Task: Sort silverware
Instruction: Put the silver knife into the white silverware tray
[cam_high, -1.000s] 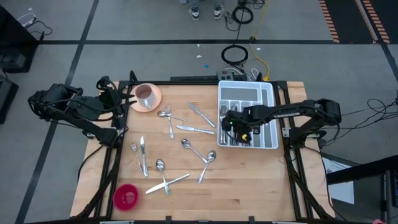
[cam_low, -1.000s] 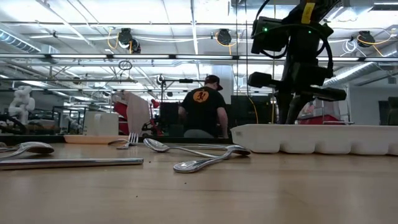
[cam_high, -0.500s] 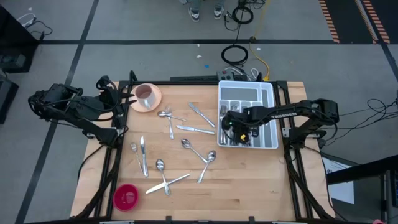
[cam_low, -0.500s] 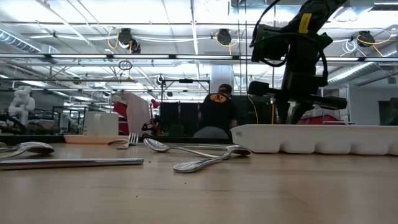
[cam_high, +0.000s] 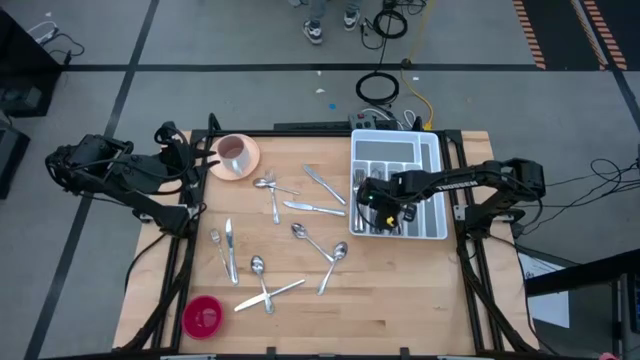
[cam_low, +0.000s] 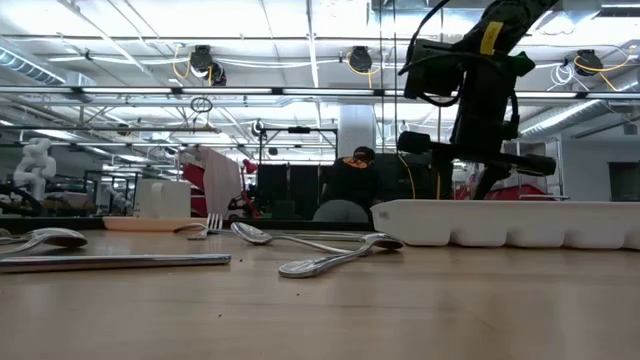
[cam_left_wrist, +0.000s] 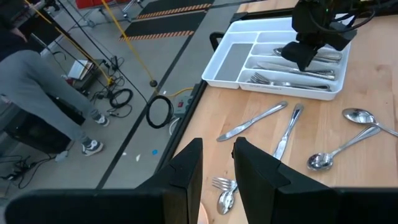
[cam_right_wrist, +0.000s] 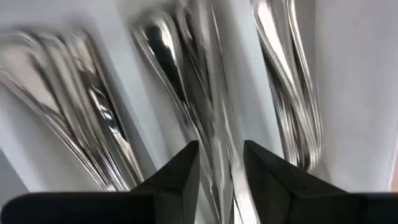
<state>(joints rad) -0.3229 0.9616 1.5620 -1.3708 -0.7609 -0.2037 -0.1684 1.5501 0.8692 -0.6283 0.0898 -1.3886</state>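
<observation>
Having parted over the tray (cam_high: 432, 190), right jaws (cam_high: 385, 212) now spread above stacked silverware (cam_right_wrist: 99, 118): piece apparently released; left jaws (cam_left_wrist: 217, 165) slightly apart, idle at bench edge.

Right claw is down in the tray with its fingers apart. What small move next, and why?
Probably lift the right claw straight up out of the white tray. Its fingers stand apart above the silverware already lying in the compartments, so the piece looks delivered. Forks, spoons and knives still lie loose on the table, so it should clear the tray wall before going for another.
</observation>
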